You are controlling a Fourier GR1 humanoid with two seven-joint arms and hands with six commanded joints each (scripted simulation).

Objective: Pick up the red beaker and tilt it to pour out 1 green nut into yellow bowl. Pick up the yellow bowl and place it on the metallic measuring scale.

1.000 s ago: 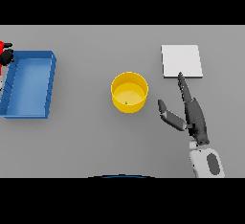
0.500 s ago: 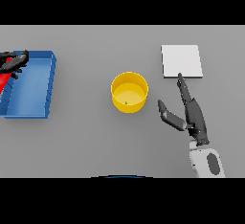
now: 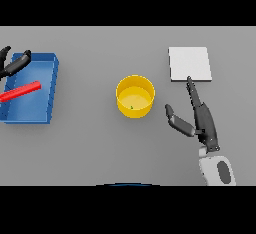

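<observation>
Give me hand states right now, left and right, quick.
Left hand: at the view's left edge over the blue bin, red beaker beside it; grip cannot be told.
Right hand: open, fingers straight, holding nothing, right of the yellow bowl.

Yellow bowl (image 3: pixel 135 96) sitting mid-tabletop (image 3: pixel 100 148) with a small green nut (image 3: pixel 131 108) lying inside, right hand (image 3: pixel 197 119) held edge-on beside it, fingers straight, fingertips reaching the scale (image 3: pixel 189 63), left hand (image 3: pixel 12 64) showing at the left edge, red beaker (image 3: pixel 20 91) lying tilted over the blue tray (image 3: pixel 49 95)
</observation>
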